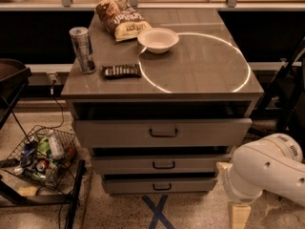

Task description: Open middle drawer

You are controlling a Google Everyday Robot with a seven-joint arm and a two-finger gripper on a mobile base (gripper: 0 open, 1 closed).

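Note:
The grey cabinet has three drawers. The middle drawer (162, 164) has a low wide front with a small dark bar handle (163, 165) and sits nearly flush. The taller top drawer (162, 132) above it is pulled out a little. The lowest drawer (161, 186) is below. My white arm (269, 173) comes in at the lower right. My gripper (238, 214) hangs near the floor, to the right of and below the middle drawer, apart from the cabinet and holding nothing that I can see.
On the cabinet top (205, 75) stand a can (82, 49), a chip bag (120, 19), a white bowl (158, 39) and a dark snack bar (121, 70). A wire basket of rubbish (43, 156) sits on the floor at the left. Blue tape (158, 213) marks the floor in front.

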